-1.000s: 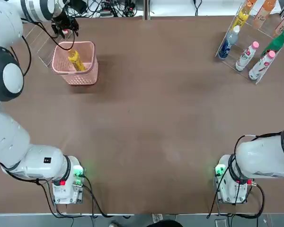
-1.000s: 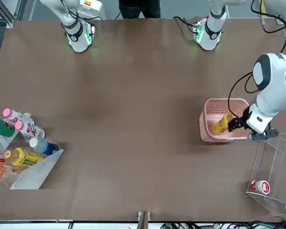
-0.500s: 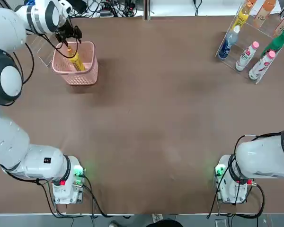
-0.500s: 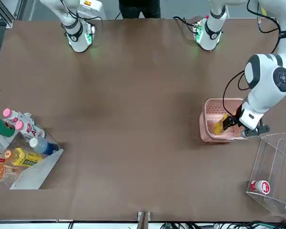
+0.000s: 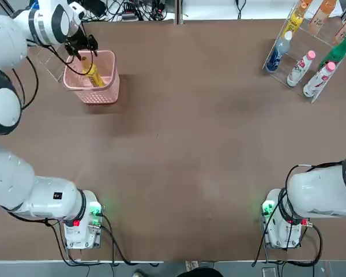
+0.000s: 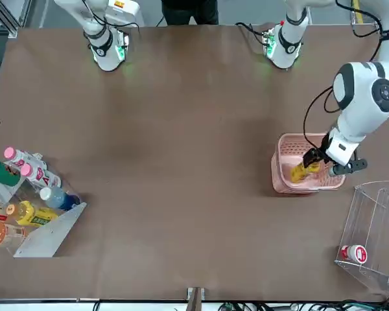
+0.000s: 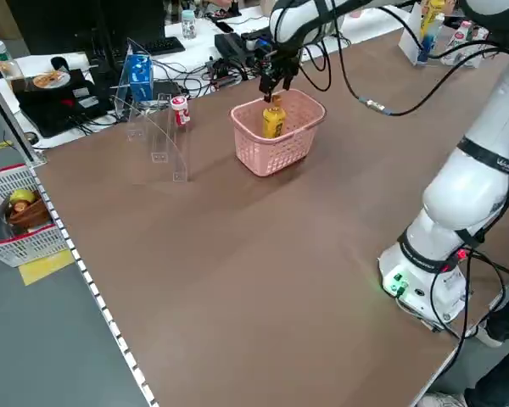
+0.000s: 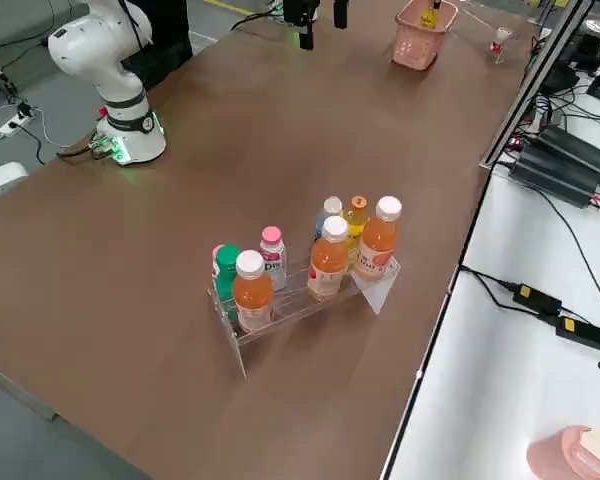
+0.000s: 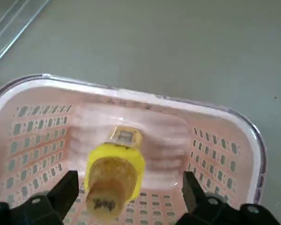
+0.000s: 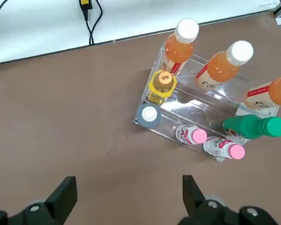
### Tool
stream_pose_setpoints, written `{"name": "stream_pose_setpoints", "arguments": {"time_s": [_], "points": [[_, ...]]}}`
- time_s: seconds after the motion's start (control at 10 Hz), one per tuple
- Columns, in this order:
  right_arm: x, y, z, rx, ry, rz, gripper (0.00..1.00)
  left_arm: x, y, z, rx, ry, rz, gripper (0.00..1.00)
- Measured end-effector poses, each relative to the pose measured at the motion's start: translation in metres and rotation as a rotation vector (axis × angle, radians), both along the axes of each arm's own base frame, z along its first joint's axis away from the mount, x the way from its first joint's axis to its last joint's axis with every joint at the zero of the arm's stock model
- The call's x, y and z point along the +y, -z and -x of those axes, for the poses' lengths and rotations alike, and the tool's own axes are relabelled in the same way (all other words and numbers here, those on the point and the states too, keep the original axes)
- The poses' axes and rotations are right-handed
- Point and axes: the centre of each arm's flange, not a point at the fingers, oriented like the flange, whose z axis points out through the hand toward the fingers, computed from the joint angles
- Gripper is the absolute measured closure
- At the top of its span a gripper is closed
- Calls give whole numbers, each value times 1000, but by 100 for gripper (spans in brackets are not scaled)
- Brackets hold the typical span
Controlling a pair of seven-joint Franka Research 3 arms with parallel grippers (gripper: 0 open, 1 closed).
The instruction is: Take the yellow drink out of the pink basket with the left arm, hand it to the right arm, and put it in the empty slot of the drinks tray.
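The slim all-yellow plastic bottle (image 9: 113,177) with its darker yellow cap stands tilted inside the small square pale-pink lattice-walled basket (image 5: 104,92), which sits toward ten o'clock on the brown table (image 5: 190,150) in the top view. The left gripper (image 9: 126,199) hangs just above the basket's mouth, its fingers (image 9: 65,192) spread wide with the bottle's cap between them, neither pad touching it. The clear acrylic slanted rack (image 10: 196,126) holding orange, pink-capped, green and blue bottles stands toward two o'clock. The right gripper (image 10: 126,199), fingers apart and holding nothing, looks down on that rack from above.
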Motion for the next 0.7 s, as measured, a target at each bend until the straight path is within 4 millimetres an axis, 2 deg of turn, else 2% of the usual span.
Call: {"name": "stream_pose_setpoints", "arguments": {"time_s": [0.7], "points": [[0,0,0,0,0,0,1,13,4,6,10,-18,-2,4]]}}
